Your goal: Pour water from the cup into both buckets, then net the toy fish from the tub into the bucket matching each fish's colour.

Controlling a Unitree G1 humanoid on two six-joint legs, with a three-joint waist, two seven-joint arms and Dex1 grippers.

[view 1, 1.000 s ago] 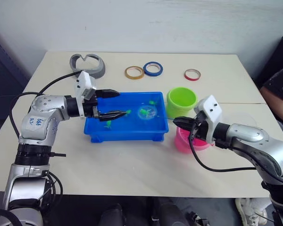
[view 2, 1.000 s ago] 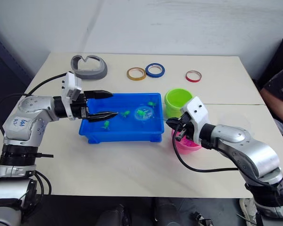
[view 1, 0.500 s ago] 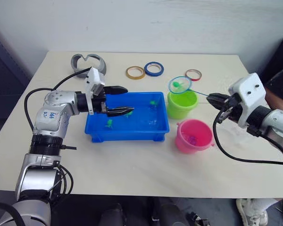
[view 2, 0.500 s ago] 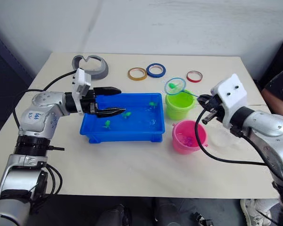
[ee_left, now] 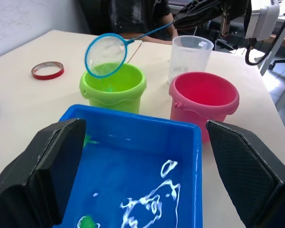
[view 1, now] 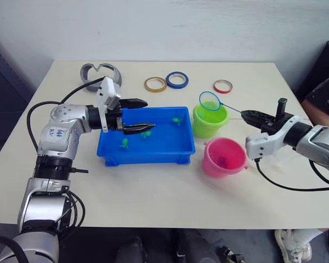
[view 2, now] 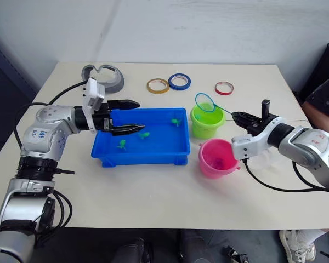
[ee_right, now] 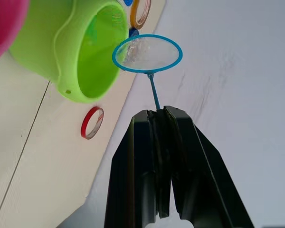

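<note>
The blue tub [view 1: 148, 159] holds water and three small green toy fish [view 1: 177, 120], with my left gripper [view 1: 149, 114] open above its left end. To the tub's right stand the lime green bucket [view 1: 210, 121] and, nearer, the pink bucket [view 1: 225, 159]. My right gripper [view 1: 245, 114] is shut on the net's thin handle. The net's blue hoop [view 1: 210, 101] tilts over the green bucket's mouth, and no fish shows in its mesh [ee_right: 147, 53]. The clear cup [ee_left: 190, 54] stands to the right of the pink bucket, beside my right arm.
Yellow [view 1: 156, 84], blue [view 1: 177, 80] and red [view 1: 223, 86] tape rings lie along the table's far side, with a grey curved object [view 1: 101, 73] at the far left. A person sits off the table's right edge [view 1: 324, 93].
My right gripper lifted the net out of the tub with a green fish, carried it over the green bucket and rolled over. The fish has left the net. The left gripper shifted slightly to the right.
</note>
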